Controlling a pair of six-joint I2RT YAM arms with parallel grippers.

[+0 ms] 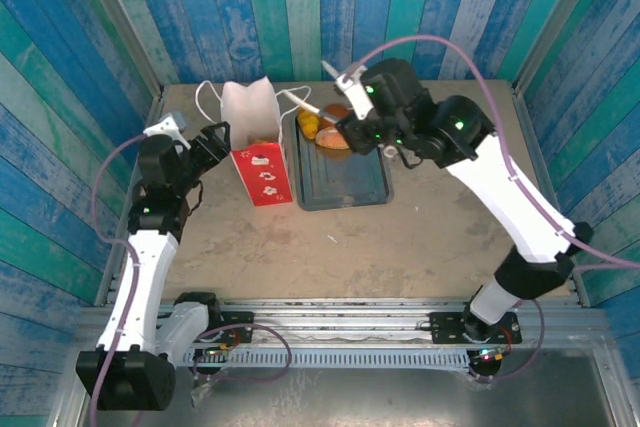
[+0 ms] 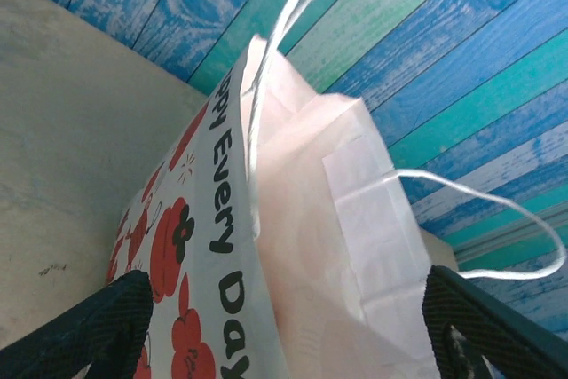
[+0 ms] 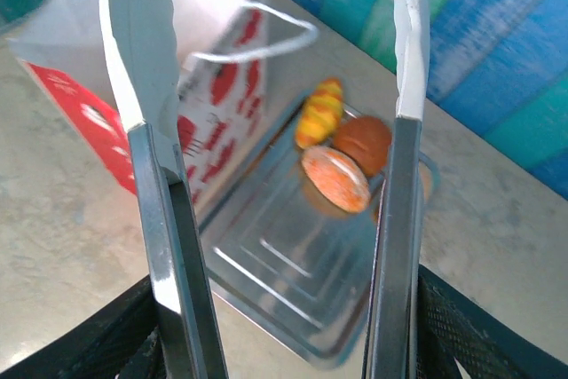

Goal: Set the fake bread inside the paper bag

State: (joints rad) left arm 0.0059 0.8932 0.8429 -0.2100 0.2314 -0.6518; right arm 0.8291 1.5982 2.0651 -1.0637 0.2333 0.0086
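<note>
While the left gripper (image 2: 284,317) straddles the paper bag (image 2: 311,219), jaws spread, the right gripper (image 3: 266,6) hangs agape and empty over fake bread (image 3: 335,179) on the tray (image 3: 266,264).

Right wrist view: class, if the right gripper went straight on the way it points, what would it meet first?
Probably the orange roll on the grey tray: it lies most nearly in line with the open right gripper, with the brown bun and yellow croissant just beyond. Depth is unclear.

Left gripper (image 2: 284,335), right gripper (image 3: 271,33): jaws apart
</note>
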